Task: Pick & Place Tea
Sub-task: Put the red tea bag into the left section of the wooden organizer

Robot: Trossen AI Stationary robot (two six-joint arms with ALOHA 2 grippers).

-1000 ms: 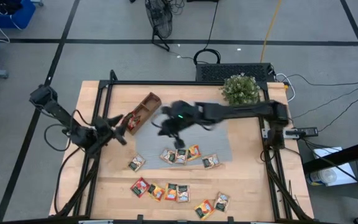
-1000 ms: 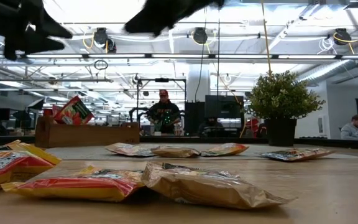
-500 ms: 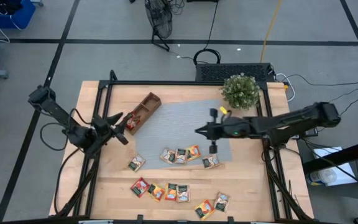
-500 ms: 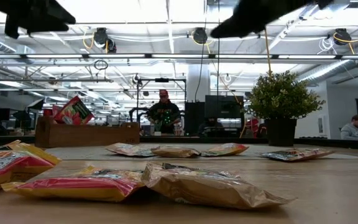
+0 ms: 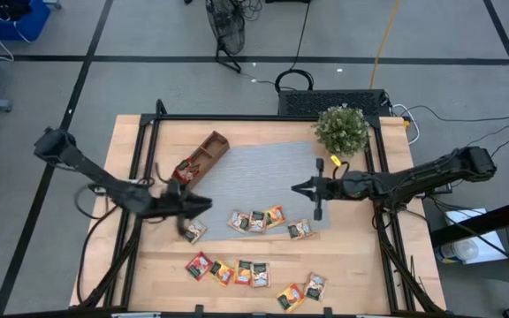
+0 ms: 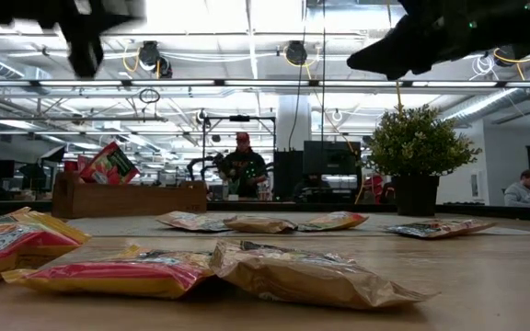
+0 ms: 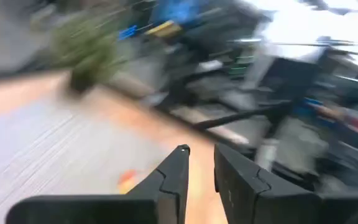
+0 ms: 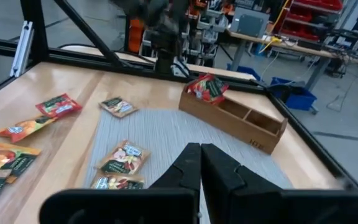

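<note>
Tea sachets lie flat on the grey mat (image 5: 259, 181) in a short row (image 5: 256, 220), and more lie in a row (image 5: 228, 270) and a pair (image 5: 300, 291) on the wood near the front edge. One lone sachet (image 5: 193, 231) lies across the mat's near left corner. Red sachets (image 8: 207, 87) stand in the end compartment of the wooden tray (image 5: 203, 157). My left gripper (image 7: 201, 163) hovers above the table just beyond the lone sachet, its fingers a narrow gap apart with nothing between them. My right gripper (image 8: 199, 154) hangs shut and empty over the mat's right part.
A potted plant (image 5: 342, 127) stands at the far right corner of the table. Black frame rails (image 5: 140, 221) run along the table's left and right sides. Bare mat lies between the tray and my right gripper. A person (image 6: 240, 165) sits in the room beyond the table.
My right gripper has drawn back from beside the tray toward the table's right edge, sinking a little and staying shut. My left gripper has swung from left of the tray toward the near edge and the lone sachet, its fingers coming closer together.
</note>
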